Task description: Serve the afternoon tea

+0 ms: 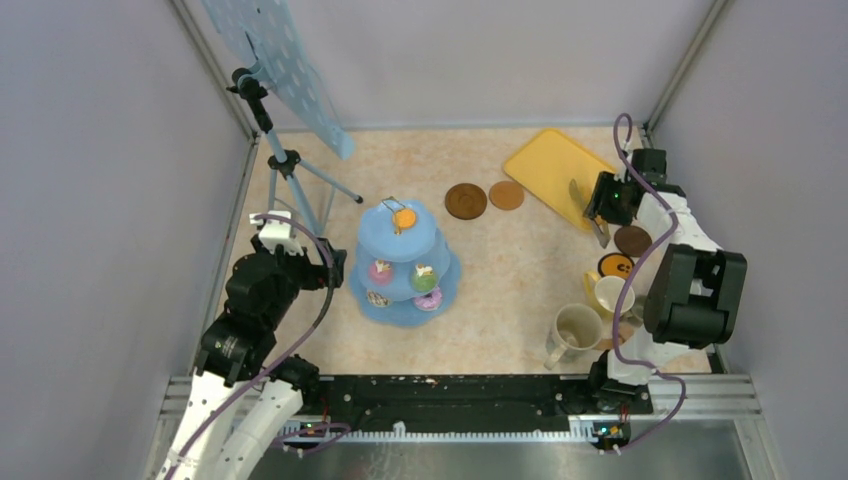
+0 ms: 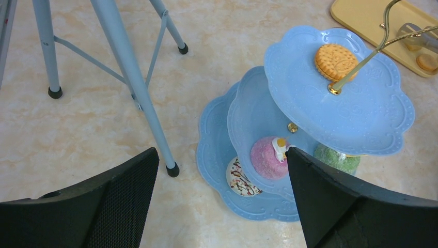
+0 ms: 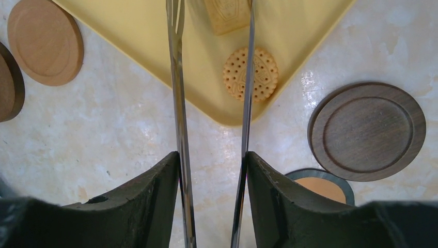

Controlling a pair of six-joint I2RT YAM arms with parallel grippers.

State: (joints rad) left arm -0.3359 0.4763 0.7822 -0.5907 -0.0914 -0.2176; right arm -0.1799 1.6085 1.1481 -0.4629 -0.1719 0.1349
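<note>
A blue three-tier stand (image 1: 392,243) stands mid-table with an orange biscuit (image 1: 405,216) on its top tier. The left wrist view shows that biscuit (image 2: 336,61), a pink cupcake (image 2: 269,157), a green cupcake (image 2: 338,159) and a sprinkled white donut (image 2: 240,180) on the lower tiers. My left gripper (image 1: 335,268) is open and empty, just left of the stand. My right gripper (image 3: 213,155) is part open, holding the metal tongs (image 3: 178,77), whose tips reach over a round biscuit (image 3: 251,74) on the yellow tray (image 3: 139,31).
A big beige mug (image 1: 578,328), a yellow mug (image 1: 612,295) and a small grey mug (image 1: 616,266) stand at the right. Brown coasters (image 1: 465,200) (image 1: 506,195) (image 1: 632,240) lie near the tray (image 1: 555,165). A blue tripod (image 1: 285,165) stands at the back left.
</note>
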